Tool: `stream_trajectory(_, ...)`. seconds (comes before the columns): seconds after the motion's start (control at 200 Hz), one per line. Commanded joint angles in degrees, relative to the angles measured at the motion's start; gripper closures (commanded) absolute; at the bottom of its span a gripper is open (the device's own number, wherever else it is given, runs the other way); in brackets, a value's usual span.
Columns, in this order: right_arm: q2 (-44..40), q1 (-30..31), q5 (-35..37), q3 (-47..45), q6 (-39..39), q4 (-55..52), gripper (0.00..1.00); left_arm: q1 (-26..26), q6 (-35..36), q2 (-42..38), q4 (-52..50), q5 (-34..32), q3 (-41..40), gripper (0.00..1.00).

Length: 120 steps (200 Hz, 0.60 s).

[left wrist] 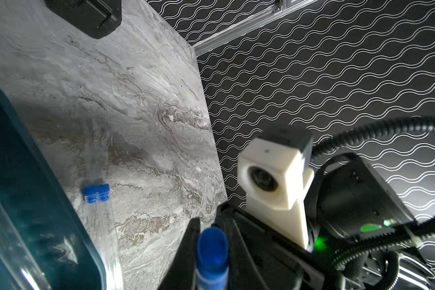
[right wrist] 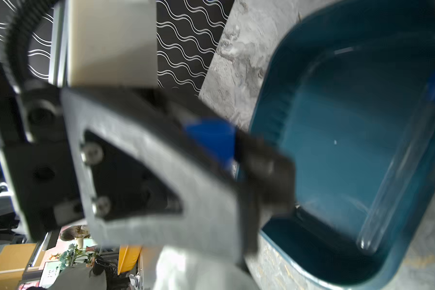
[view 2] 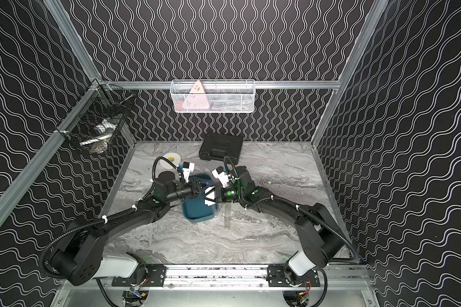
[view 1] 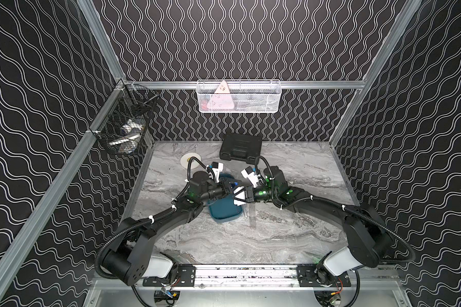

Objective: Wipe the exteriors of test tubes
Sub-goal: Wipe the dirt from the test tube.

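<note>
Left wrist view is showing the left gripper (left wrist: 209, 233) squeezing tight on a blue-capped test tube (left wrist: 212, 251), and in both top views it's hanging over the teal tray (view 1: 224, 212). Right gripper (view 1: 245, 197) is facing it nose to nose, its nearly closed fingers right up close to that tube. Two more tubes (view 1: 251, 216) are lying side by side on the marble table (view 1: 277, 239) just beside the tray, and one more tube (right wrist: 399, 163) is sitting inside it.
</note>
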Motion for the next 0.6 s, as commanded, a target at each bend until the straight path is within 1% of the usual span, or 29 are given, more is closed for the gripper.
stream_trajectory(0.0, 0.7, 0.4, -1.3, 2.7, -2.5, -1.1, 0.82, 0.0, 1.7, -0.7, -2.1, 0.7, 0.0, 0.84)
stream_trajectory(0.11, -1.4, 3.1, 1.2, -0.9, -2.3, -1.8, 0.81, 0.1, 2.3, -0.8, -3.0, 0.5, 0.6, 0.84)
stream_trajectory(0.26, -6.7, 7.1, 4.7, -12.5, 4.9, 6.2, 0.81, 0.3, 2.7, -0.4, -3.2, 0.5, 1.0, 0.84)
stream_trajectory(0.355, -8.7, 8.0, 6.4, -16.8, 7.3, 8.7, 0.81, 0.4, 2.6, 0.0, -3.0, 0.9, 1.0, 0.84)
stream_trajectory(0.415, -9.2, 8.0, 7.4, -16.7, 6.3, 7.3, 0.81, 0.4, 2.6, 0.0, -2.9, 1.0, 1.0, 0.84)
stream_trajectory(0.46, -9.3, 8.0, 8.6, -15.1, 4.1, 4.9, 0.81, 0.4, 2.7, -0.1, -3.2, 0.8, 1.0, 0.84)
stream_trajectory(0.595, -5.4, 6.1, 7.4, -5.6, -2.6, -2.5, 0.81, 0.4, 2.8, -0.4, -3.6, 1.1, 0.9, 0.84)
